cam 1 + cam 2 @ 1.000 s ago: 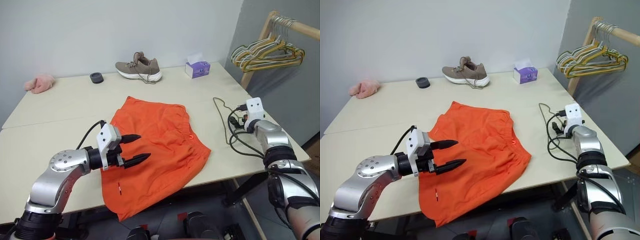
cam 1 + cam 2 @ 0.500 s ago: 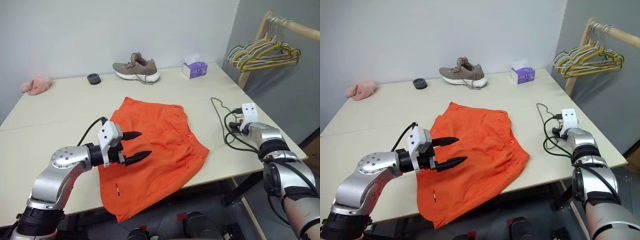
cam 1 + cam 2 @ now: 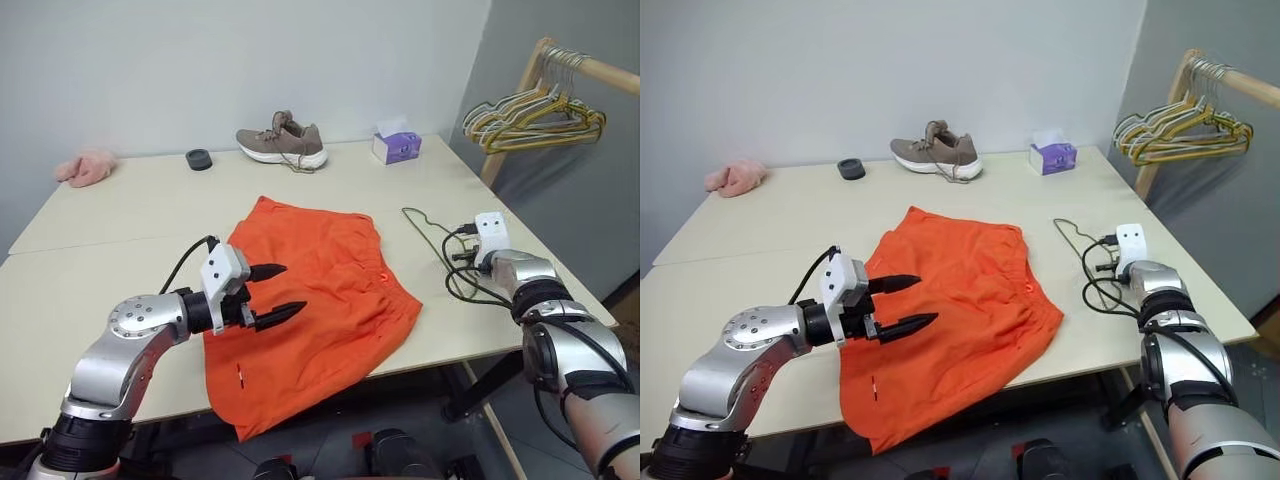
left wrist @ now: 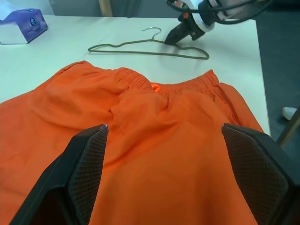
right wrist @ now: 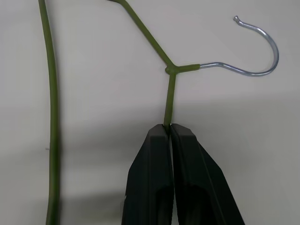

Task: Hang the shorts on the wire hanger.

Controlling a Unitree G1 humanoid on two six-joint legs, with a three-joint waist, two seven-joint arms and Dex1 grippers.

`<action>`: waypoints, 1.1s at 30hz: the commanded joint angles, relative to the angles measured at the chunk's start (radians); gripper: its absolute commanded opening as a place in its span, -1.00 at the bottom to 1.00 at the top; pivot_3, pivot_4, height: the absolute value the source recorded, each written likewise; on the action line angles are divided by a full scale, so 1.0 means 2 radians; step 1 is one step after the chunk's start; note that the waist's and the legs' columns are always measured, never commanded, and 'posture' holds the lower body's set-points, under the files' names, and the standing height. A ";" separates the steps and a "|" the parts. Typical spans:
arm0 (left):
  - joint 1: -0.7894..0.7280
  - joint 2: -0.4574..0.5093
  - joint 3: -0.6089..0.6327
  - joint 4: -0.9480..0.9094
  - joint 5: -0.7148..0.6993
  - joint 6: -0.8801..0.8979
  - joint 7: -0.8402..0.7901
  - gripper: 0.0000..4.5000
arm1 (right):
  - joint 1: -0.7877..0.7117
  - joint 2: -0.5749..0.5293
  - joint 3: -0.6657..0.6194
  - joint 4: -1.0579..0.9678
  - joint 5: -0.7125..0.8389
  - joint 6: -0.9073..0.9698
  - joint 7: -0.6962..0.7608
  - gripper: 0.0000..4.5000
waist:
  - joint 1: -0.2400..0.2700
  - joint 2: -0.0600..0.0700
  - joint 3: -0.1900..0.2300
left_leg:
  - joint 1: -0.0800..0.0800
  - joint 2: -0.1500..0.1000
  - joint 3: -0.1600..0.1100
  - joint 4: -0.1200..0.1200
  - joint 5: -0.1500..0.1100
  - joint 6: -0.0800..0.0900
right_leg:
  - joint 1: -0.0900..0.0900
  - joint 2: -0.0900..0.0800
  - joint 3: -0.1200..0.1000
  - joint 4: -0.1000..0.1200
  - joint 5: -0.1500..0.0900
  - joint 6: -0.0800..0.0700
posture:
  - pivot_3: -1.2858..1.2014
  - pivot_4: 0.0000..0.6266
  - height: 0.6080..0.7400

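— Behind the pale table [image 3: 90,210] I had a plain grey wall, and from the head views a rack with bunched hangers [image 3: 535,110] off to my right. What did you make of the cloth?

— From the head views the shorts [image 3: 310,300] lay flat near the middle, one leg drooping over the near edge. My left gripper [image 3: 272,292] hovered just above them, fingers apart, probably waiting to take the waistband once the hanger arrived.

— And the right arm?

— It reached down to the table's right side, where the wire hanger [image 3: 1072,240] lay flat, beside the shorts but apart from them.

— The left wrist view?

— Orange cloth between my two spread fingers, waistband on the far side, and beyond it the hanger with my right gripper [image 4: 172,38] on it.

— And the right wrist view?

— There the fingers [image 5: 154,178] were pressed together on the hanger's shoulder wire, just below the neck where the hook begins. I judged that grip would lift it without the triangle swinging much.
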 commanded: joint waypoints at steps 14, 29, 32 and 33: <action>-0.078 -0.033 0.038 0.094 0.029 -0.037 0.078 0.99 | 0.069 -0.060 0.093 -0.255 -0.094 -0.177 0.025 -1.00 | -0.002 0.004 0.003 | -0.002 0.000 0.000 -0.001 0.000 0.000 | -0.002 0.000 0.000 0.000 0.001 0.002 | -0.11 -0.91 1.00; -0.166 -0.014 0.080 0.194 -0.007 -0.009 0.046 0.99 | 0.084 -0.101 0.113 -0.346 -0.135 -0.396 -0.013 -1.00 | -0.004 0.004 0.003 | -0.002 0.000 0.000 -0.001 0.000 0.000 | -0.002 0.000 0.000 0.000 0.001 0.002 | -0.11 -0.90 1.00; -0.165 0.000 0.070 0.203 -0.002 -0.009 0.010 0.99 | 0.096 -0.097 0.124 -0.366 -0.116 -0.438 0.025 -1.00 | -0.005 0.004 0.003 | -0.002 0.000 0.000 -0.001 0.000 0.000 | -0.002 0.000 0.000 0.000 0.001 0.002 | -0.12 -0.90 1.00; -0.165 0.004 0.067 0.205 -0.001 -0.010 0.001 0.99 | 0.098 -0.096 0.125 -0.371 -0.116 -0.446 0.029 -1.00 | -0.005 0.004 0.003 | -0.002 0.000 0.000 -0.001 0.000 0.000 | -0.002 0.000 0.000 0.000 0.001 0.002 | -0.12 -0.90 1.00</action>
